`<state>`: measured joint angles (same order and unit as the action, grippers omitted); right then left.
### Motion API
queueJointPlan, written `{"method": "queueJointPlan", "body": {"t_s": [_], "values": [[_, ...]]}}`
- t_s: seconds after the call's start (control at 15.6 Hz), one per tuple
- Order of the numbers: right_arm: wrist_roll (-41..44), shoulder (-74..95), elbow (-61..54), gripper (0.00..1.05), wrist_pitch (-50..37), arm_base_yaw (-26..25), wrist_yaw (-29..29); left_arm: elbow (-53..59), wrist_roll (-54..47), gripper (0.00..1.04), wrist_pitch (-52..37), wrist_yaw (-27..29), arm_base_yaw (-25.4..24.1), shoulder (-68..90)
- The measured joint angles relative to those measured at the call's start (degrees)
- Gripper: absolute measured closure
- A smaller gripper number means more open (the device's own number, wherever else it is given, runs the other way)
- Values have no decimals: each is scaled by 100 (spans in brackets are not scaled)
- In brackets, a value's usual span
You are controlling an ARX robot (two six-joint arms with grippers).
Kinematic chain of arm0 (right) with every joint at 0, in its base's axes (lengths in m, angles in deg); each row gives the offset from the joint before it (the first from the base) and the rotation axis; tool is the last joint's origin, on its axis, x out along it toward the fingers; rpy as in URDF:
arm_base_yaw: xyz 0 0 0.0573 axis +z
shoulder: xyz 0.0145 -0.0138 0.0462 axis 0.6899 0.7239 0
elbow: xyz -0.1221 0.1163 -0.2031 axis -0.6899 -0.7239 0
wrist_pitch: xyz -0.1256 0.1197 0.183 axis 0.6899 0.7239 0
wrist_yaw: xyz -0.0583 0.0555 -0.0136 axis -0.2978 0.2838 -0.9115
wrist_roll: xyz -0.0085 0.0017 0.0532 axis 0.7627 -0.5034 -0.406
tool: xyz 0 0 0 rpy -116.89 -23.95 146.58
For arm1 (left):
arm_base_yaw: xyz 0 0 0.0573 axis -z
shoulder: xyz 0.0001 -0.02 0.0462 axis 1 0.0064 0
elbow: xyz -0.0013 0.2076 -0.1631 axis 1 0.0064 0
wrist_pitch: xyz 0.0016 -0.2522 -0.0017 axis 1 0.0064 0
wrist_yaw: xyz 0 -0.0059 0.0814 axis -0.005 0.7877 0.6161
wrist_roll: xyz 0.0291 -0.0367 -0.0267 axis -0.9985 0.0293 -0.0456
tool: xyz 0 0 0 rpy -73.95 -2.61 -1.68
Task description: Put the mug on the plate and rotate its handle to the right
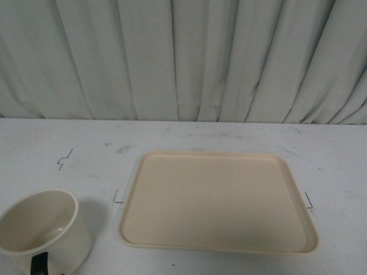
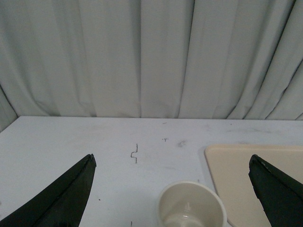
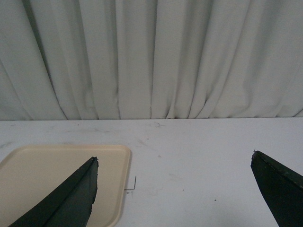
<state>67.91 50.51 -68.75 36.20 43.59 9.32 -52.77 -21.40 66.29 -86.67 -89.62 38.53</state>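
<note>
- The mug [image 1: 43, 229] stands upright on the white table [image 1: 34, 149] at the near left. It is just beside the plate's left edge but apart from it. It has not yet been lifted, so I judge that no part of the task is done.
- It is cream-white, wide-mouthed and empty. Its black handle [image 1: 39, 263] points toward the robot and is partly cut off by the frame edge. No printed face shows from here.
- The left gripper [image 2: 171, 158] hovers clear of the mug, which sits low between its fingers. The fingers are spread wide and hold nothing.
- The plate [image 1: 218, 200], a beige rectangular tray with a low rim, lies flat in the middle with nothing on it.
- The right gripper [image 3: 174, 156] hangs near the plate's right side, its fingers likewise wide apart and empty.
- Left to do: grasp the mug, carry it over, set it down and turn the handle rightward.
</note>
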Motion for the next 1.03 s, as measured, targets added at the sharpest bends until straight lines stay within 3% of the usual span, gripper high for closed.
{"method": "queueJointPlan", "body": {"t_s": [0.64, 0.71, 0.77, 0.84, 1.03], "values": [[0, 0, 0, 6, 0, 0, 0, -26, 31, 7, 160, 87, 26, 31], [0, 0, 0, 6, 2, 2, -4, -575, 382, 7, 1355, 1086, 446, 833], [-7, 0, 0, 6, -4, 2, 7, -942, 577, 7, 1545, 1458, 527, 1718], [-9, 0, 0, 6, 0, 2, 2, -1287, 643, 7, 1202, 1115, 214, 2765], [-13, 0, 0, 6, -2, 2, 2, -2026, 343, 7, 1504, 116, -538, 4177]]}}
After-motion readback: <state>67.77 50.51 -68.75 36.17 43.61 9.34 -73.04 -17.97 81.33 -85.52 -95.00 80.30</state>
